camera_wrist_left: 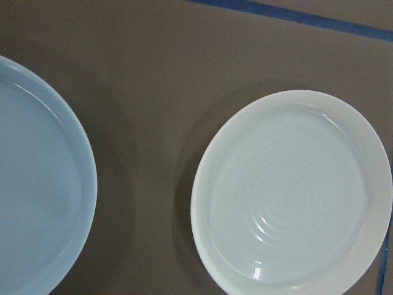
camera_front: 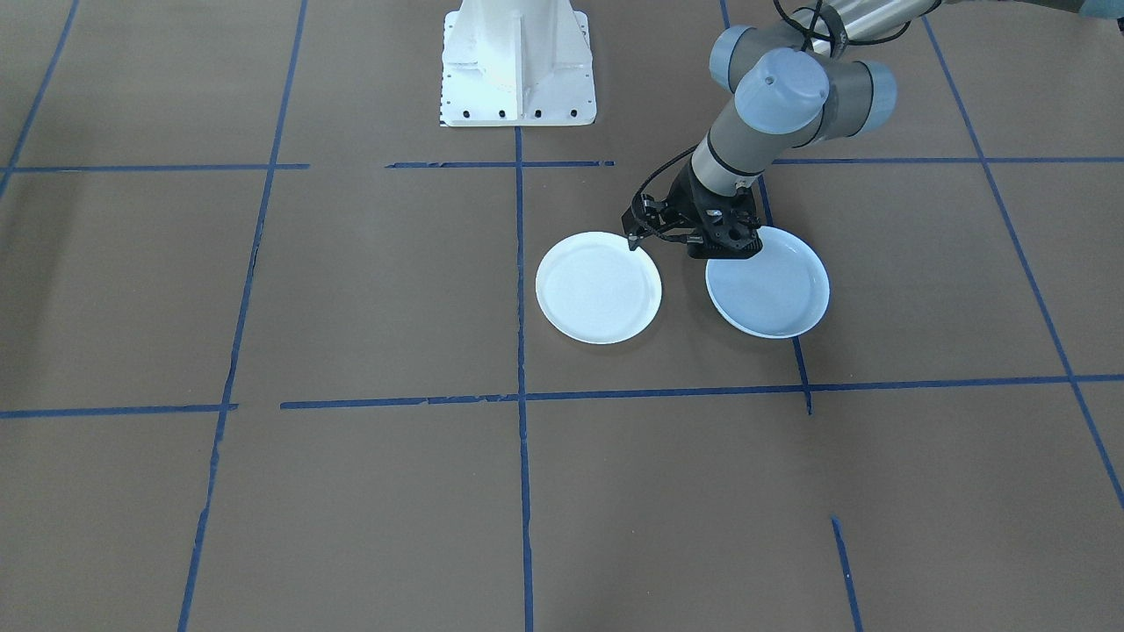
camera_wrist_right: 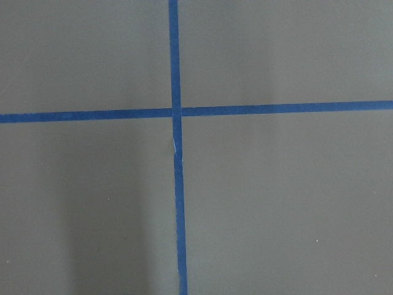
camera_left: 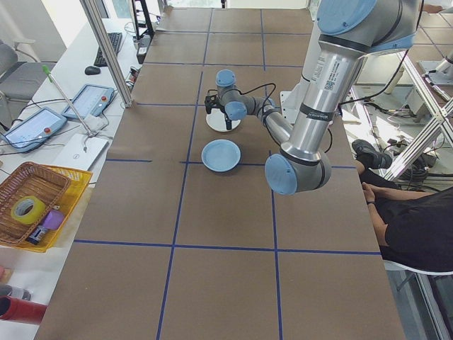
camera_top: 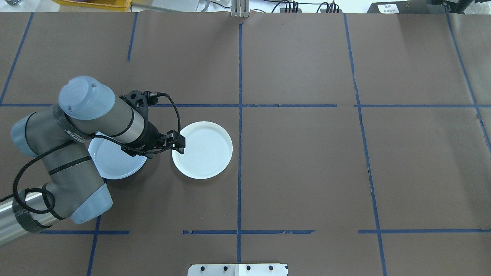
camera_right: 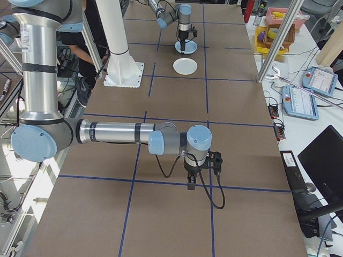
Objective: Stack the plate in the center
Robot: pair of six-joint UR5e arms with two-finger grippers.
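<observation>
The pale blue plate (camera_front: 773, 290), the center, lies flat on the brown table. The plain white plate (camera_front: 599, 287) lies a short gap away beside it. Both fill the left wrist view: the blue plate (camera_wrist_left: 37, 184) on the left and the white plate (camera_wrist_left: 291, 196) on the right. My left gripper (camera_front: 727, 250) points down over the blue plate's rim on the robot's side, toward the white plate. Its fingers do not show clearly, so I cannot tell their state. My right gripper (camera_right: 191, 184) hangs over a tape line far from the plates, and I cannot tell its state.
Blue tape lines (camera_wrist_right: 178, 114) divide the table into squares. The white robot base (camera_front: 518, 66) stands at the table's edge. A yellow tray with a basket (camera_left: 42, 205) and tablets (camera_left: 88, 99) sit on a side bench. A seated person (camera_left: 410, 227) is beside the table.
</observation>
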